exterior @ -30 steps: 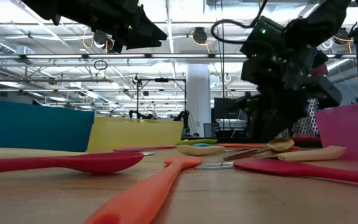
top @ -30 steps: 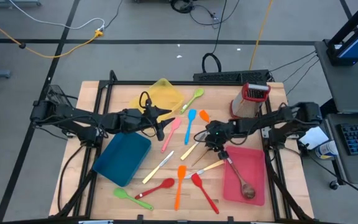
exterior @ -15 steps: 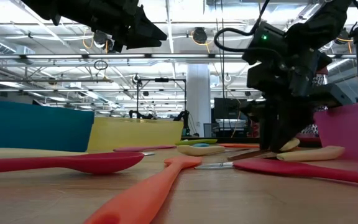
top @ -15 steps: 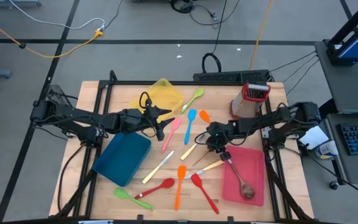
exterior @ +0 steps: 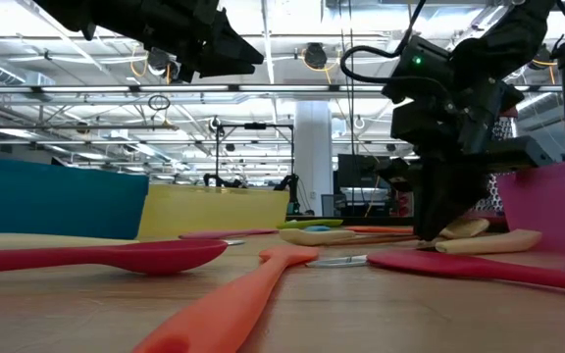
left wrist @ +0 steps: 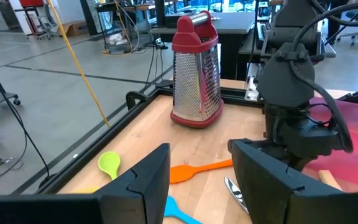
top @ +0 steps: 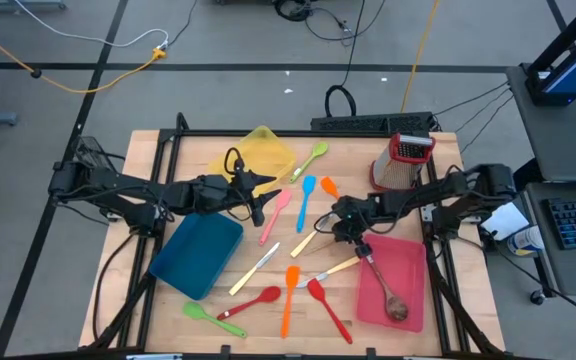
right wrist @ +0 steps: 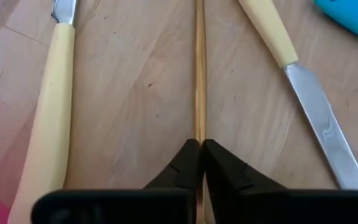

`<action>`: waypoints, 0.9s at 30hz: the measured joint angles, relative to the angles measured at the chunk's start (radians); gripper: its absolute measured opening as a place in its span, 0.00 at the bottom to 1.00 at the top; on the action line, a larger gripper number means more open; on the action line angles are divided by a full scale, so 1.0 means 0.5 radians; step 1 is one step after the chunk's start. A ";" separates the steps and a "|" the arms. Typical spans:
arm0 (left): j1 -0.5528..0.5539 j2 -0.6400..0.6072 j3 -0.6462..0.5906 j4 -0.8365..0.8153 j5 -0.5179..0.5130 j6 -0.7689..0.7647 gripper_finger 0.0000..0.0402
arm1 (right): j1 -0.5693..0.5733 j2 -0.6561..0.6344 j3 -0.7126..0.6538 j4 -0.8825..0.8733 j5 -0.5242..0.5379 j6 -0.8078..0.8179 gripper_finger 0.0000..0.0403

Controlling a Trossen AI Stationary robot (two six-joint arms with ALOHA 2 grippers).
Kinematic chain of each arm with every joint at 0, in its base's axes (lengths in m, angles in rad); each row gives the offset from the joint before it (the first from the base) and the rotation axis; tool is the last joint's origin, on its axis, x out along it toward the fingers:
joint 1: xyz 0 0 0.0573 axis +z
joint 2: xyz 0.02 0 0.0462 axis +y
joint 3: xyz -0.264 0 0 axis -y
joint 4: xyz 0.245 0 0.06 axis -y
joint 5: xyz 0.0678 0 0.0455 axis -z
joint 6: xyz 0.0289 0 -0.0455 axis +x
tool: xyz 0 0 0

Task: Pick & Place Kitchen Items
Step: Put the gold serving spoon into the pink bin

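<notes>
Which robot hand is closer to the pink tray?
The right. The right gripper is down on the table just beside the pink tray, shut on a thin stick. The left gripper hangs farther away, near the yellow tray.

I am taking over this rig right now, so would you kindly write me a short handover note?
Right gripper: down at the table centre, fingers shut on a thin wooden stick lying between two cream-handled knives.
Left gripper: open, empty, waiting above the table beside the yellow tray.
Done: one wooden spoon lies in the red tray.
Left: the coloured spatulas and spoons and the knives lie loose on the table; the blue tray is empty.
</notes>
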 joint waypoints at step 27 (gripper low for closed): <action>-0.002 0.000 0.000 0.004 0.002 -0.065 0.44 | 0.690 -1.130 0.001 -0.257 -0.126 1.493 0.02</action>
